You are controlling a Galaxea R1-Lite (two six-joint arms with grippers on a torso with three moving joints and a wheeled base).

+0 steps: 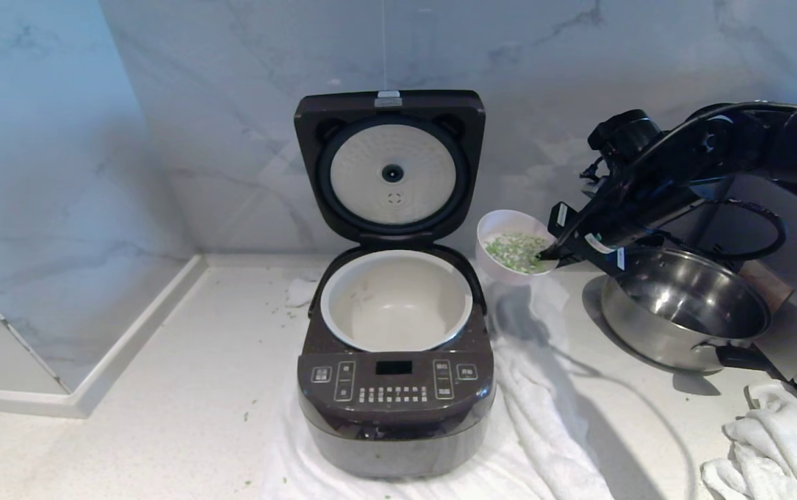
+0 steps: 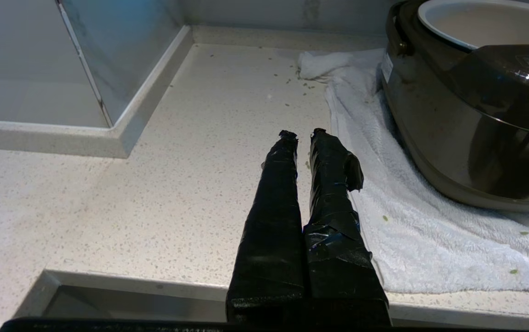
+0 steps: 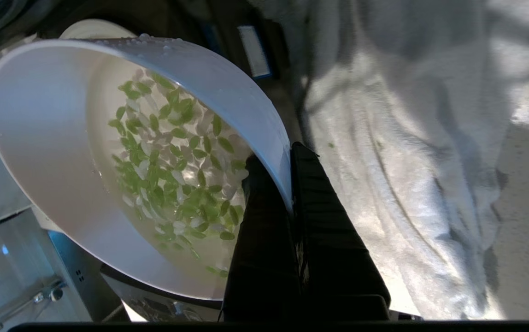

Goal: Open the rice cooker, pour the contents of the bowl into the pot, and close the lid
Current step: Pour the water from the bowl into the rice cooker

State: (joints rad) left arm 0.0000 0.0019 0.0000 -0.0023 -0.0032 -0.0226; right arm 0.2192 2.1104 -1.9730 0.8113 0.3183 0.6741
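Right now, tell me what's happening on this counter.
The right gripper is shut on the rim of the bowl, holding it in the air beside the open rice cooker. The green contents are in the bowl; the pot looks empty and the lid stands up. The left gripper rests shut near the counter edge.

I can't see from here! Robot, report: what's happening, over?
Right gripper pinching bowl rim, bowl lifted right of cooker. Left gripper shut, parked. Lid up, pot empty. Nothing in the way.
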